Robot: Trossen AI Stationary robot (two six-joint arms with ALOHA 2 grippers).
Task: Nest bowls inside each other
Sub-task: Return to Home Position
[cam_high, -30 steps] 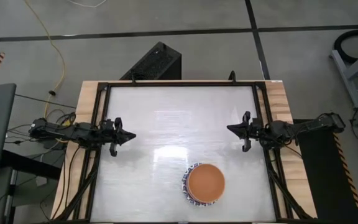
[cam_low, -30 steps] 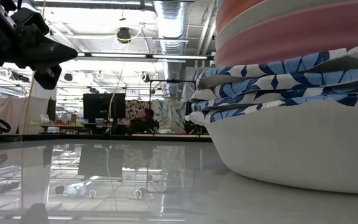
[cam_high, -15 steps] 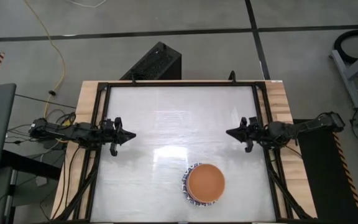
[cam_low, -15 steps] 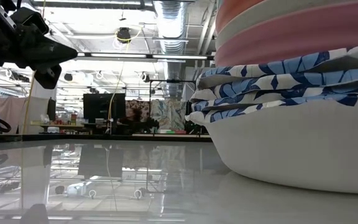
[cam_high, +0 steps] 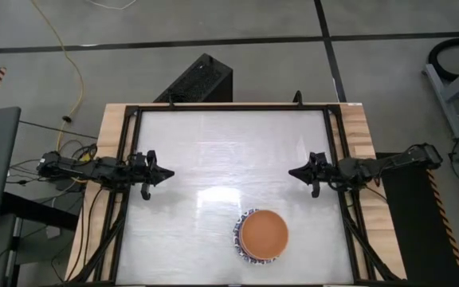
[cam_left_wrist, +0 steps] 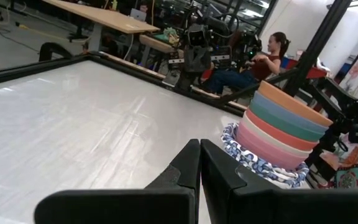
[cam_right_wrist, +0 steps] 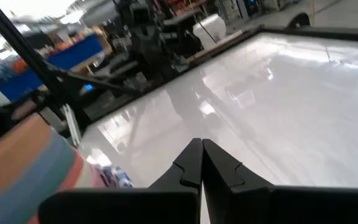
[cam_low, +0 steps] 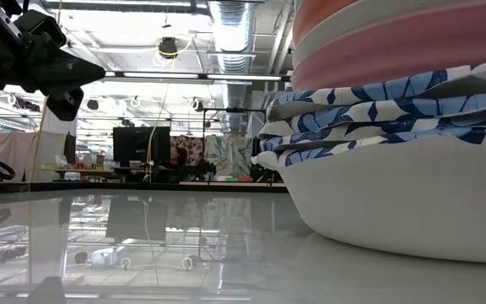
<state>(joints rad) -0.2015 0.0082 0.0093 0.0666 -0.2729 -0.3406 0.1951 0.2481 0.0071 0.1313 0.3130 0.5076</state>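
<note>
Both of my claws hang well above the table, pointing inward at each other from opposite sides, well apart, holding nothing. My left claw (cam_high: 166, 172) sits over the left edge, its two dark fingers (cam_left_wrist: 188, 163) pressed together with no gap. My right claw (cam_high: 293, 171) sits over the right edge, its fingers (cam_right_wrist: 213, 163) pressed together in the same way.

The table (cam_high: 229, 135) is a glossy white rectangle inside a black frame, and it is the largest thing in view. Beyond its far edge a black case (cam_high: 202, 80) lies on the grey floor, and a yellow cable (cam_high: 66, 64) trails across the floor on the far left. From my left wrist I see a person (cam_left_wrist: 272, 53) in a red top seated in the room beyond the table.

One stack of bowls (cam_high: 263, 236) stands on the near half of the table, right of centre, nearer my right claw than my left, touching neither. All the bowls are nested one inside another. At the bottom are the white bowls with blue patterned rims (cam_low: 369, 110). Above them sits a pink bowl (cam_left_wrist: 263, 142), then cream, red, teal and blue bowls in thin bands. An orange bowl (cam_high: 264, 231) is on top, its inside empty.
</note>
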